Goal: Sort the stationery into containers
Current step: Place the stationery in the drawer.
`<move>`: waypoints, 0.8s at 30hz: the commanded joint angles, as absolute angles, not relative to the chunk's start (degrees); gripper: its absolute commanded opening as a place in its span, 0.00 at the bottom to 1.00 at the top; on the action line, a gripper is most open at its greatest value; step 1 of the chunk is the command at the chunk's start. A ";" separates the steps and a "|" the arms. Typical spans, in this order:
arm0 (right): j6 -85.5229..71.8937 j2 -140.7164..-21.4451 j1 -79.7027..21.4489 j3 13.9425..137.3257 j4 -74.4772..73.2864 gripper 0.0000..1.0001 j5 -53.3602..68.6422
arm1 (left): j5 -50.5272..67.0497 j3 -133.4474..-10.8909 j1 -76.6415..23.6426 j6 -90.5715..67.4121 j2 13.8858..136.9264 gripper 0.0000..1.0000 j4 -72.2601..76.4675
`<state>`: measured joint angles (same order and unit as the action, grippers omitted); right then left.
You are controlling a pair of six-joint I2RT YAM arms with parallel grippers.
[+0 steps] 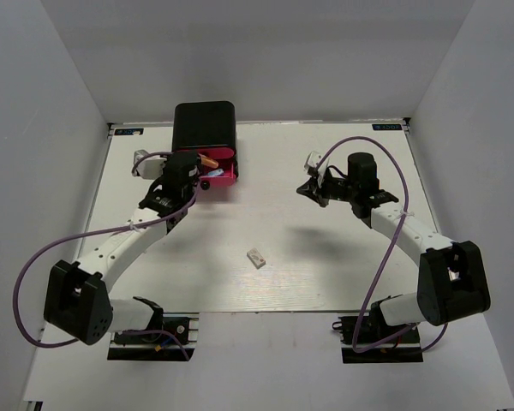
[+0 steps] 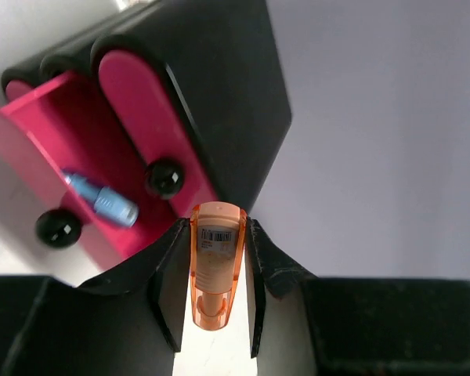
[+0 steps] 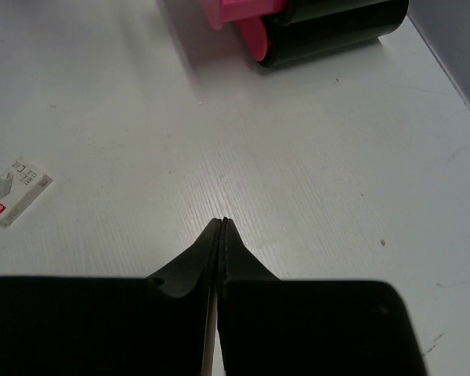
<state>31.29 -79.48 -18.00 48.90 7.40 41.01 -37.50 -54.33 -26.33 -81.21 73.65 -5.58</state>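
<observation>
Plainly, the left claw [image 2: 217,235] grips a barcode-labelled orange piece [image 2: 216,270].

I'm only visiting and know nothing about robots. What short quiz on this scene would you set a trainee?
1. True or false: the right gripper is holding a piece of stationery.
2. What is clamped in the left gripper?
A) an orange piece
B) a green piece
C) nothing
3. Fill in: the light blue piece lies inside an open pink ____.

Key:
1. False: its jaws are shut on nothing.
2. A
3. drawer
</observation>
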 commanded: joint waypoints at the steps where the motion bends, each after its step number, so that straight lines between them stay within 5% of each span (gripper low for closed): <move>1: 32.34 -78.40 -17.75 48.34 7.03 0.00 42.98 | -42.89 -53.70 -25.14 -84.64 74.61 0.00 -0.01; 24: 31.55 -78.31 -16.70 48.69 6.42 0.00 43.77 | -39.90 -50.54 -22.24 -82.18 85.60 0.00 10.11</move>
<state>31.86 -79.48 -16.99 48.86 6.11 42.30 -40.75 -50.63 -22.46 -83.22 85.62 8.43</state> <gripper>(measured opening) 0.008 0.397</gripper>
